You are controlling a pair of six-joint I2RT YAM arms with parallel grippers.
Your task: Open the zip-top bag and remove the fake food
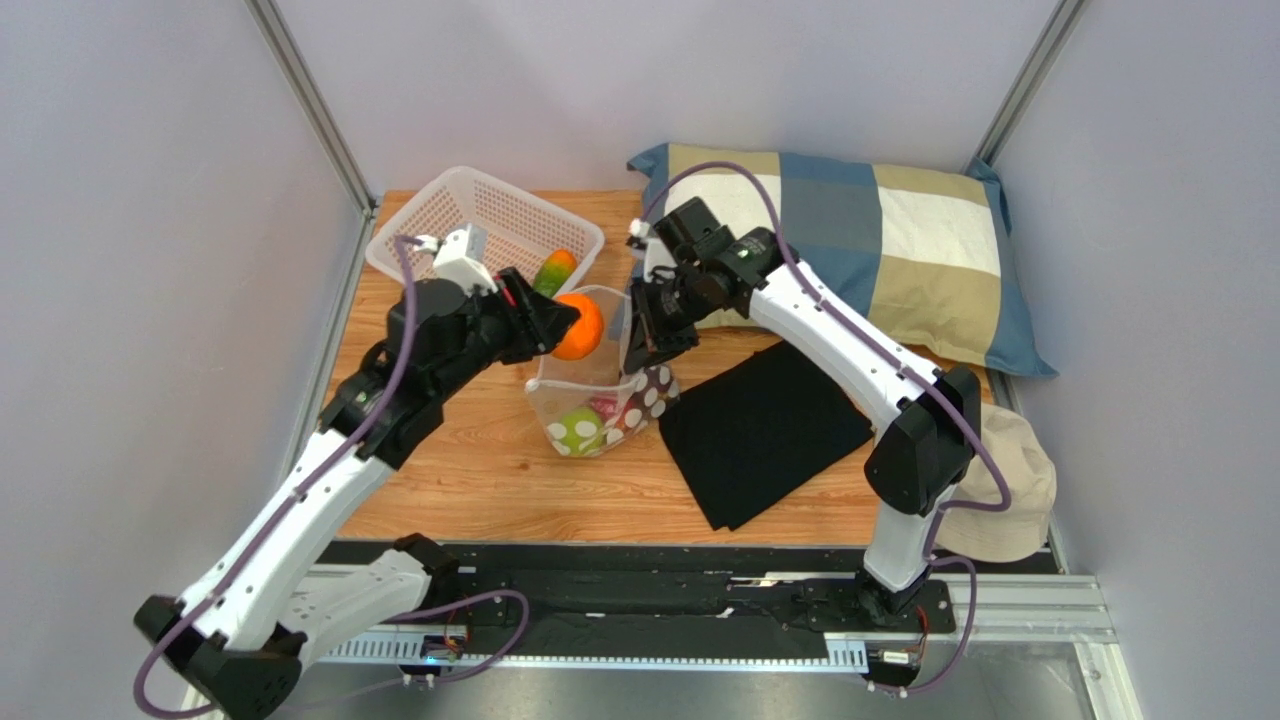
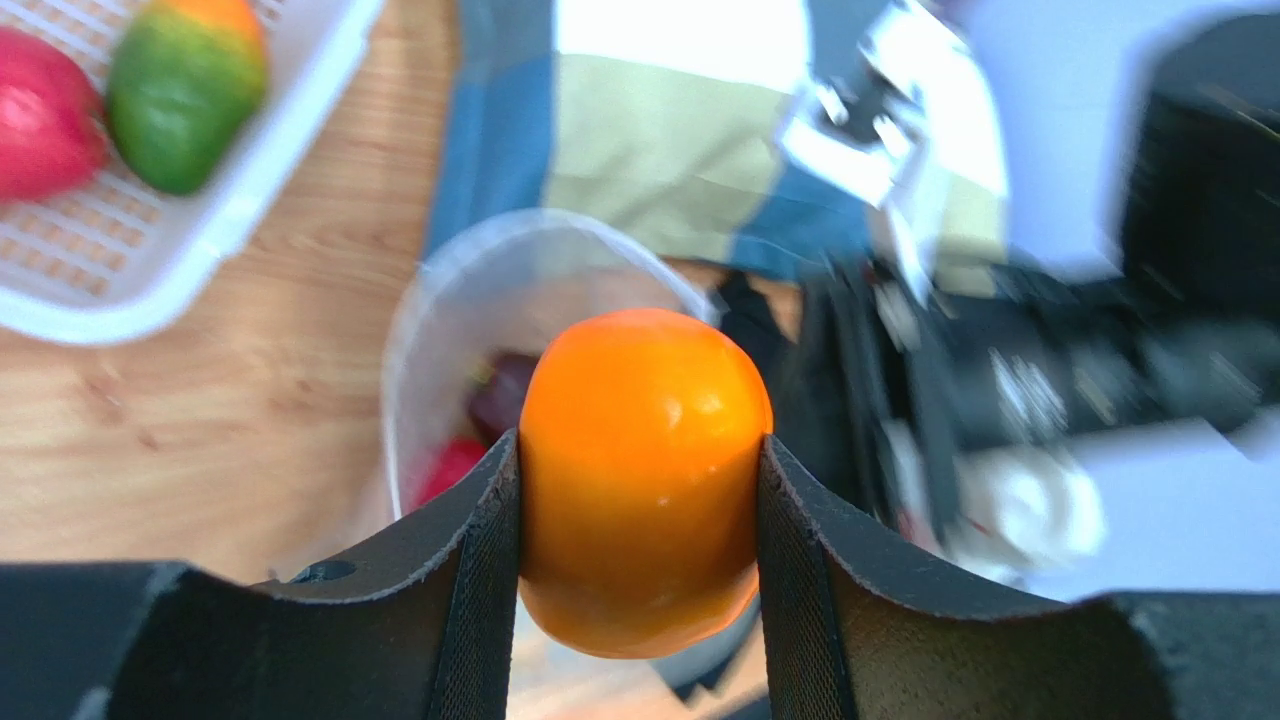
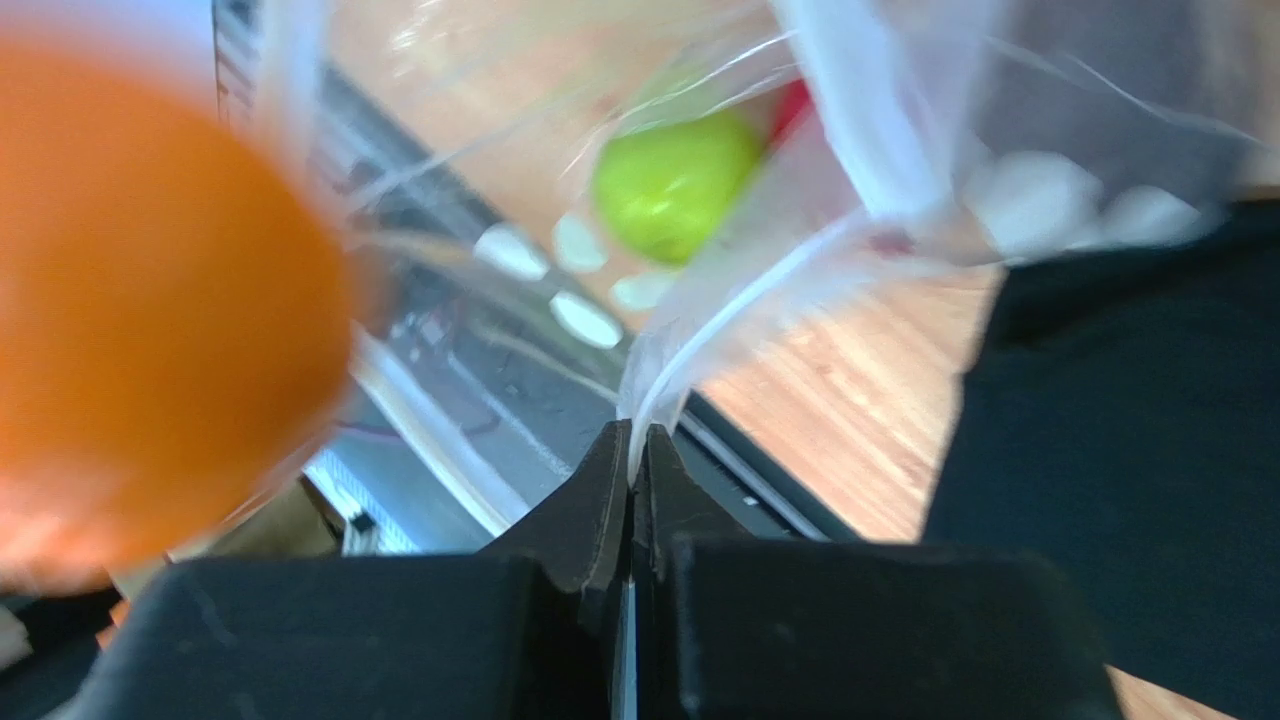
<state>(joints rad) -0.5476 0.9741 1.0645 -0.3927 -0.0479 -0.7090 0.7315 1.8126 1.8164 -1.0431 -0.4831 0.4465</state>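
- Your left tool [image 1: 547, 324] is clamped on an orange fruit [image 2: 643, 465], with one finger pressed against each side. The fruit hangs just above the open mouth of the zip-top bag [image 1: 598, 398].
- The zip-top bag stands upright near the middle of the worktop [image 1: 451, 480]. Its white polka-dot face is turned toward the near right.
- Your right tool [image 3: 633, 446] has its fingers pressed together on a thin fold of clear plastic at the bag's rim, on the side toward the right edge.
- Inside the bag lies a green fruit [image 3: 672, 183], with something red and something dark purple beside it.
- A white lattice basket [image 1: 451, 210] sits at the far left corner. It holds a green-and-orange fruit [image 2: 184, 83] and a red fruit [image 2: 38, 113].
- A checked pillow [image 1: 887, 225] lies at the far right corner.
- A black cloth [image 1: 759, 428] lies flat just right of the bag.
- A beige hat [image 1: 1010, 480] rests at the right edge.
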